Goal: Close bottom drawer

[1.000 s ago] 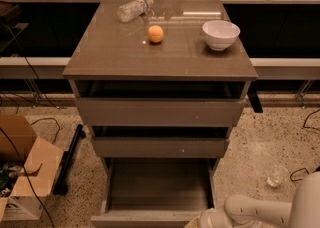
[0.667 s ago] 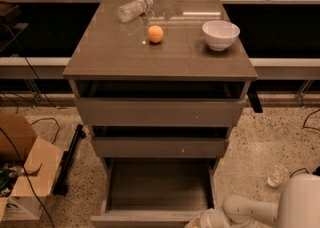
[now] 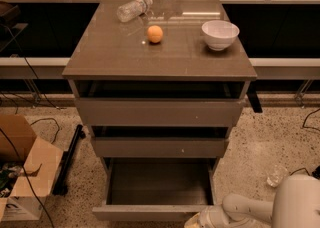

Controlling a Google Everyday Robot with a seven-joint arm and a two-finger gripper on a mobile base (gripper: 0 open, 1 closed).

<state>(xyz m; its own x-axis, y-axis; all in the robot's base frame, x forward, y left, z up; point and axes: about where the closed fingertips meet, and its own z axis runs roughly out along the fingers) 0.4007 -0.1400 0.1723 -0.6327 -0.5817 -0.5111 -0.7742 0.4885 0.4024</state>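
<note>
The bottom drawer (image 3: pixel 159 211) of the grey-brown cabinet stands pulled far out, its flat grey floor (image 3: pixel 159 182) bare and its plain front near the bottom edge of the camera view. Above it are the middle drawer (image 3: pixel 160 147) with a pale speck and the taller top drawer (image 3: pixel 159 112), both slightly out. My gripper (image 3: pixel 196 221) is at the bottom edge, just right of the bottom drawer's front, on the end of the white arm (image 3: pixel 250 209). Its tip is cut off by the frame.
On the cabinet top (image 3: pixel 115 52) lie a clear plastic bottle (image 3: pixel 133 9), an orange (image 3: pixel 155 34) and a white bowl (image 3: pixel 220 34). A cardboard box (image 3: pixel 22 172) and cables are on the floor at left. A clear cup (image 3: pixel 276 175) sits on the floor at right.
The white arm's bulky part at the lower right has shifted a little; the gripper stays at the drawer's front right corner. The drawer has moved in slightly.
</note>
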